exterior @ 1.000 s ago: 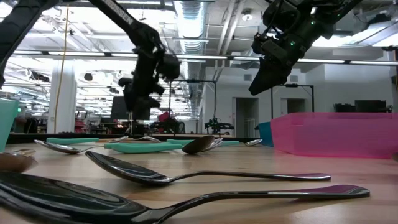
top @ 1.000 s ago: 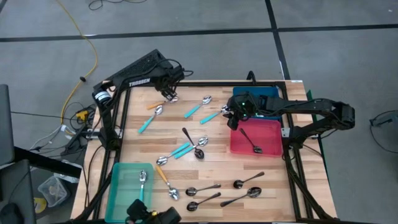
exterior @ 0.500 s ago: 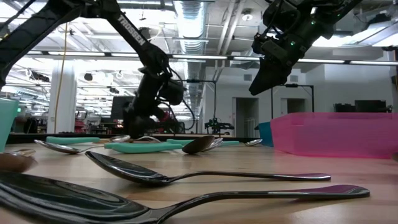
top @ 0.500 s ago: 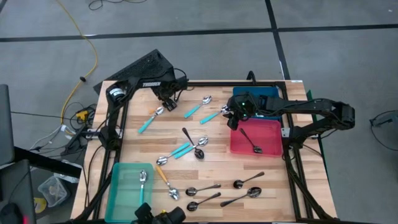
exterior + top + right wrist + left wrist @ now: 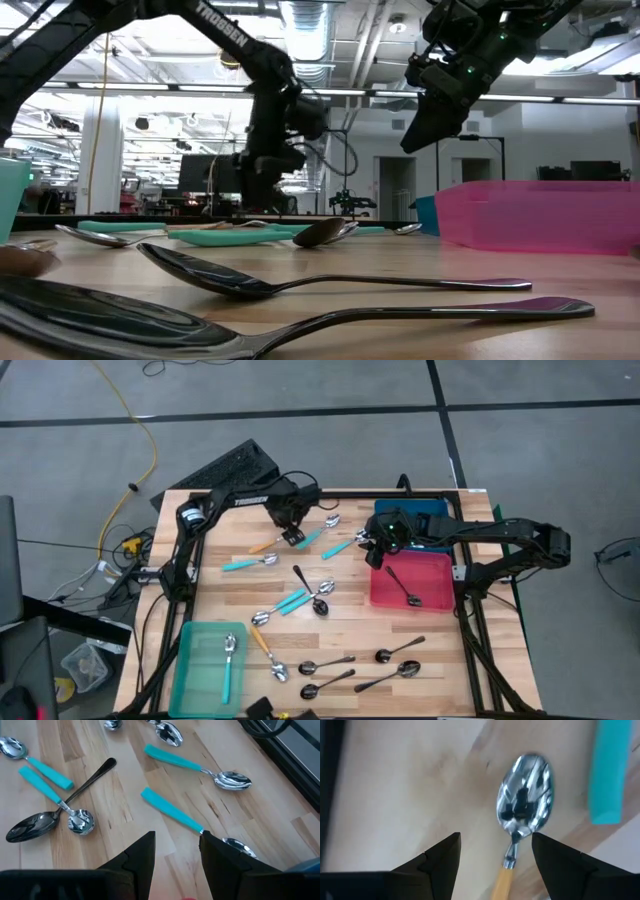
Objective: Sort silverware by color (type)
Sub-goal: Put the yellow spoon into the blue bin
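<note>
Silverware lies scattered on the wooden table (image 5: pixel 225 520). My left gripper (image 5: pixel 292 536) points down at the far left, open, its fingers (image 5: pixel 442 855) on either side of the neck of an orange-handled spoon (image 5: pixel 522 805), whose handle (image 5: pixel 262 546) points left. A teal-handled spoon (image 5: pixel 250 563) lies just in front of it. More teal spoons (image 5: pixel 320 532) (image 5: pixel 192 765) lie nearby. My right gripper (image 5: pixel 375 550) hangs open above the table beside the pink bin (image 5: pixel 440 565), holding nothing. My left gripper comes from above with its open fingers across the orange-handled spoon's neck (image 5: pixel 512 851), just behind the bowl. The spoon lies flat on the table. I cannot tell whether either finger touches it.
The pink bin holds one dark spoon (image 5: pixel 405 588); a blue bin (image 5: pixel 410 512) stands behind it. A teal bin (image 5: pixel 195 660) at the near left holds a teal spoon (image 5: pixel 228 660). Dark spoons (image 5: pixel 330 665) (image 5: pixel 330 285) and an orange one (image 5: pixel 268 648) lie near the front edge.
My left gripper has moved toward the table's right and near side, sunk a little and rolled about its own line, staying open. The orange-handled spoon now lies farther right. The teal spoon beside it has swung round, its bowl nearer the front.
</note>
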`<move>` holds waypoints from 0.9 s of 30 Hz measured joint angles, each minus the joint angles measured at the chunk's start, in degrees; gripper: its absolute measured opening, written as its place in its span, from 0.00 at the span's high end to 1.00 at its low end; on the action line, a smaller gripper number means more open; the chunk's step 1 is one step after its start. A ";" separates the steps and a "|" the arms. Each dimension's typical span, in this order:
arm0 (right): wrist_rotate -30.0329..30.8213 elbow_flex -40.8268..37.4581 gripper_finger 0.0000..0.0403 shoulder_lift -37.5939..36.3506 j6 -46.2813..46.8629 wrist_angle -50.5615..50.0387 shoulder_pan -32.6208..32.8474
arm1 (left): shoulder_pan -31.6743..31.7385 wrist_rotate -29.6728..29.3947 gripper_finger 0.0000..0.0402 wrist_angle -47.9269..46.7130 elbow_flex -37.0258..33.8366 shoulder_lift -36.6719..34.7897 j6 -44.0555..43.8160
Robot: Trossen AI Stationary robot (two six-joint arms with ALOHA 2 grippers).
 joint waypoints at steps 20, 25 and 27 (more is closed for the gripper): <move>0.04 0.00 0.57 0.00 -0.02 -2.49 1.92 | -1.08 4.21 0.43 18.60 -19.96 -10.30 1.23; 0.06 0.00 0.57 0.00 0.00 -2.34 1.92 | -1.05 1.13 0.43 23.44 -26.13 -12.77 -0.13; 0.06 0.00 0.57 0.00 0.02 -2.28 1.92 | -0.87 3.08 0.43 24.65 -27.28 -13.30 -0.09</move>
